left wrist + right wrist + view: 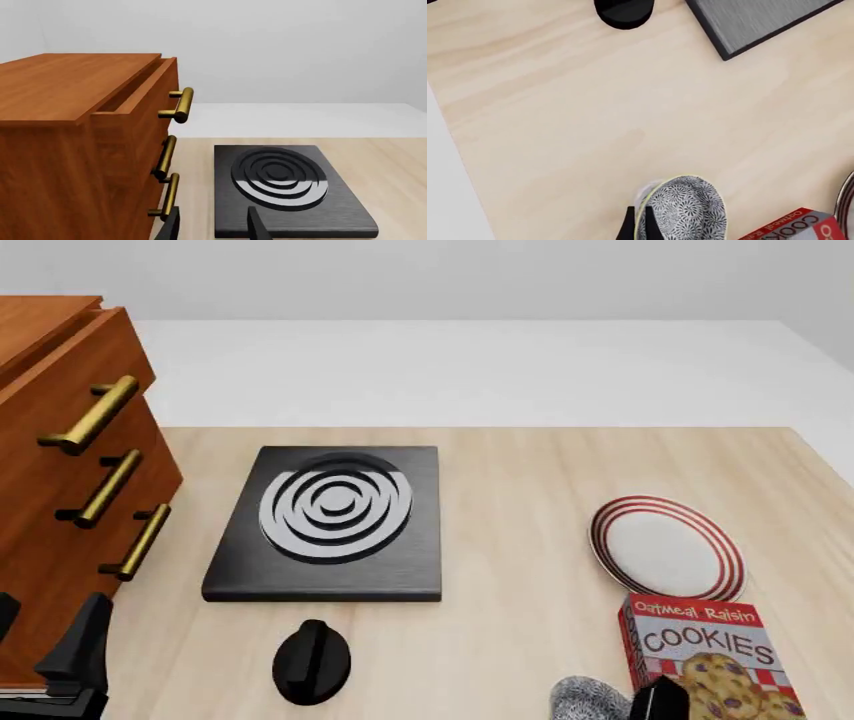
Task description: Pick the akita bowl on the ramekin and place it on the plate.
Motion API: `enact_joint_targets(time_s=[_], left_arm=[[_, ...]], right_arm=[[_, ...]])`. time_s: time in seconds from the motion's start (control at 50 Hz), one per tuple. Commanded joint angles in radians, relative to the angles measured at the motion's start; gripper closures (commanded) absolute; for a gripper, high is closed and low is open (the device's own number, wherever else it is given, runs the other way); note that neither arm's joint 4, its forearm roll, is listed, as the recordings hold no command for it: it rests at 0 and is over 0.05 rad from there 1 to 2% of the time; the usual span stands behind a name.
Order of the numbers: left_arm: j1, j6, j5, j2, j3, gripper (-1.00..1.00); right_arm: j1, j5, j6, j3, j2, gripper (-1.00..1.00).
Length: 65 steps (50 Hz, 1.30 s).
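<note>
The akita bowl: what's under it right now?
In the right wrist view a pale sliver of the ramekin peeks out beside the akita bowl. The rest of the ramekin is covered. The right gripper straddles the bowl's rim.

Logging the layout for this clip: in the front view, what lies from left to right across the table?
Wooden drawer cabinet → black stove plate → black knob → akita bowl → red-ringed plate. The cookie box overlaps the plate's span, so I leave it unordered.
</note>
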<state>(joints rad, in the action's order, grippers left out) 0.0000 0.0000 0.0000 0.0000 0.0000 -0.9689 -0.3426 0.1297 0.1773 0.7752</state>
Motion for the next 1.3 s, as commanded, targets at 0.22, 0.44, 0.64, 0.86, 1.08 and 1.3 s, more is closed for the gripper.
enact_joint_targets(time_s=[0.22,0.44,0.64,0.86,1.08,1.3], left_arm=[[0.000,0.000,0.000,0.000,0.000,-1.00],[0.000,0.000,0.000,0.000,0.000,-1.00],[0.000,0.000,0.000,0.000,0.000,-1.00],[0.000,0.000,0.000,0.000,0.000,-1.00],[0.000,0.000,0.000,0.000,0.000,-1.00],[0.000,0.000,0.000,0.000,0.000,-1.00]], right_arm=[[0.047,-0.208,0.064,0.092,-0.155,1.00],[0.108,-0.339,0.151,0.149,-0.252,1.00],[0.152,-0.414,0.206,0.218,-0.300,1.00],[0.196,-0.393,0.235,0.274,-0.242,1.00],[0.300,-0.329,0.295,0.356,-0.134,1.00],[0.453,-0.264,0.339,0.463,-0.029,1.00]])
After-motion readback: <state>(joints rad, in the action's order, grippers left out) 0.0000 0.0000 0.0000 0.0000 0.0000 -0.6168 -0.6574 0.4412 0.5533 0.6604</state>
